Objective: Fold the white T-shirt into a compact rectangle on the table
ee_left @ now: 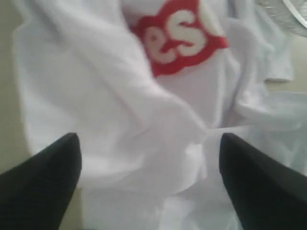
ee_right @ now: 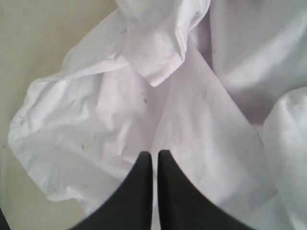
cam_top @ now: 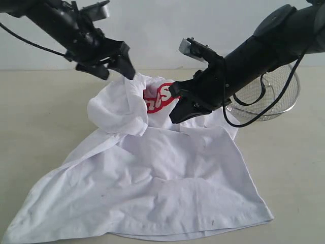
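Exterior: the white T-shirt (cam_top: 167, 178) lies rumpled mid-desk (cam_top: 40, 112), its upper part heaped toward 12 o'clock, with the red lettering (cam_top: 155, 99) half buried in folds. A wire basket (cam_top: 282, 94) at 2 o'clock sits behind the right arm — partly blocked.

Left wrist: the left end effector (ee_left: 148, 139) is released, fingers wide over blurred cloth.

Right wrist: the right end effector (ee_right: 154, 154) is clenched over the shirt.

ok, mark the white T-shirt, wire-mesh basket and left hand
white cotton T-shirt (cam_top: 167, 188), exterior view, flat front panel.
round wire-mesh metal basket (cam_top: 282, 99), exterior view, mesh wall.
left hand (ee_left: 148, 139), left wrist view, midway between fingertips.
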Controlling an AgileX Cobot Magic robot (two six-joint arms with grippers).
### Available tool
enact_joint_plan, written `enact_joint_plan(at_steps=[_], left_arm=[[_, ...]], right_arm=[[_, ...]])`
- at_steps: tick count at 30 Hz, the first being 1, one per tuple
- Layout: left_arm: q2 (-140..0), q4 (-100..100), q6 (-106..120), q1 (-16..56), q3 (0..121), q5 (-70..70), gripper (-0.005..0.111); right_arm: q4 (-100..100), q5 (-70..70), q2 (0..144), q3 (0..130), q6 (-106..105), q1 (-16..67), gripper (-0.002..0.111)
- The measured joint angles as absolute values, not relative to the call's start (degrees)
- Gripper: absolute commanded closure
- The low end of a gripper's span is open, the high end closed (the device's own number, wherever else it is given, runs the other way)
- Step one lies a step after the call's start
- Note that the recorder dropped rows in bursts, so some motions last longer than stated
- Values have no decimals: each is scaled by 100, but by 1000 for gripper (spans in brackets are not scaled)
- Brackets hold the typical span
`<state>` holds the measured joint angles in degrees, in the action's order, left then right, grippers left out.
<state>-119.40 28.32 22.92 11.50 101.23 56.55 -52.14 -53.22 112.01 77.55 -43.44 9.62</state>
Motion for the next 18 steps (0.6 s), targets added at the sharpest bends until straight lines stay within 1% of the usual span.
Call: enact_joint_plan(at_steps=[3,6,18], left_arm=[[-12030,2653,2002,482,10123,6032,33],[-12211,2823,2156,224,10123,6016,33],[-12961,3474,2824,202,10123,5749,33]], right_arm=[[-5214,-5332,11201,7755,-4344,962,108],[-5214,-5332,11201,7755,-4332,962,108],[-5214,-5422,11201,7755,-4332,962,108]])
